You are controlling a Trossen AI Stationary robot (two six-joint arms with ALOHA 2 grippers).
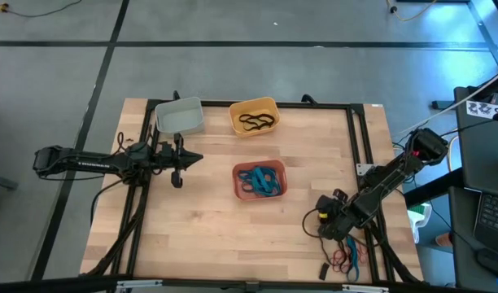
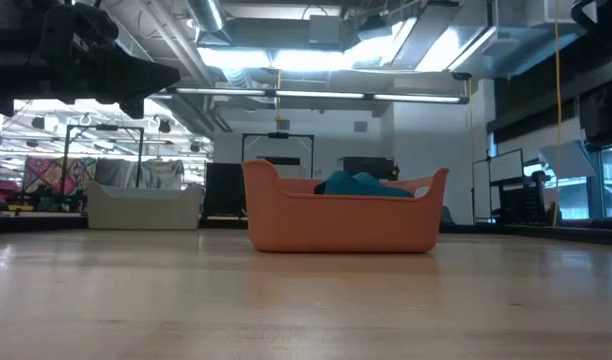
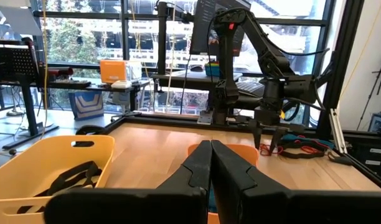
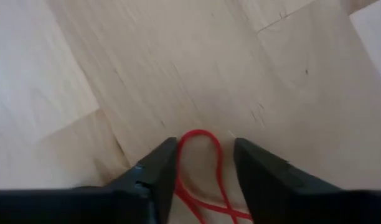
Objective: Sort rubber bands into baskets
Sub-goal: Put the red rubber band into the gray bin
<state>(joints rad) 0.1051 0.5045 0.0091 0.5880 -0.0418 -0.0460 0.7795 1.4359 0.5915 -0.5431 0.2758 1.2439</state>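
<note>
My right gripper (image 4: 204, 163) is open, pointing down at the wooden table near its near right corner (image 1: 329, 225). The rounded end of a red rubber band (image 4: 200, 138) lies on the table between its two fingers. A pile of red, blue and black rubber bands (image 1: 347, 260) lies just nearer the table's near edge. My left gripper (image 3: 210, 163) is shut and empty, held above the table's left part (image 1: 178, 160). The pale grey-white basket (image 1: 180, 115), the yellow basket (image 1: 254, 115) with black bands and the salmon-red basket (image 1: 259, 181) with blue bands stand on the table. My right gripper's fingers stand on either side of the red band's looped end (image 4: 210, 135), coming from above. The band lies flat and slack on the table. Whether a finger (image 4: 159, 163) touches the band I cannot tell.
A black frame (image 1: 359, 138) runs along the table's far and right sides, and black cables (image 1: 131, 220) lie along its left side. Bare wood (image 1: 200, 236) lies between the salmon-red basket and the near edge. The salmon-red basket (image 2: 341, 215) stands mid-table in the low view.
</note>
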